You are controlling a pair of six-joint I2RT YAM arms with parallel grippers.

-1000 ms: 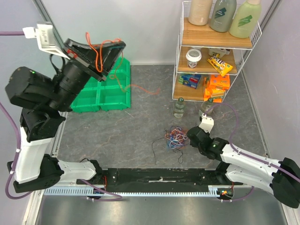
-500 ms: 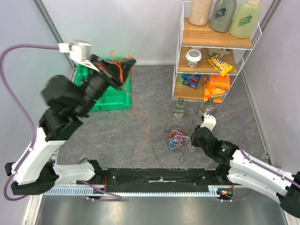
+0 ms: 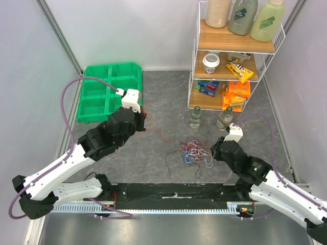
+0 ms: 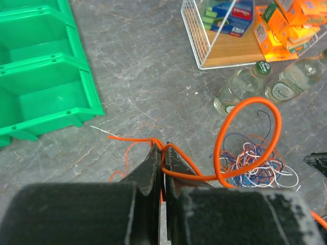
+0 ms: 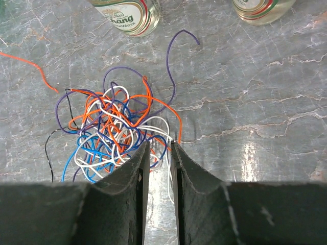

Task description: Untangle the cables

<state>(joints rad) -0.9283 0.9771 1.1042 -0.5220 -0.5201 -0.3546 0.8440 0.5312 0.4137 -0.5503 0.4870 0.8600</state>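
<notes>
The left end effector (image 4: 162, 168) is clamped on an orange cable (image 4: 240, 138), which loops up toward the tangle (image 3: 192, 151) lying on the counter (image 3: 168, 107) just below two bottles (image 3: 195, 117). The right end effector (image 5: 159, 163) sits at the tangle's edge, jaws narrowly parted and holding nothing visible.

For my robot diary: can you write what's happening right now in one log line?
left gripper: shut on thin orange wire | right gripper: nearly closed at multicoloured wire tangle

Two bottles (image 3: 195, 117) crowd the cables (image 3: 193, 151) behind; the table (image 3: 153, 97) left lies open.
</notes>
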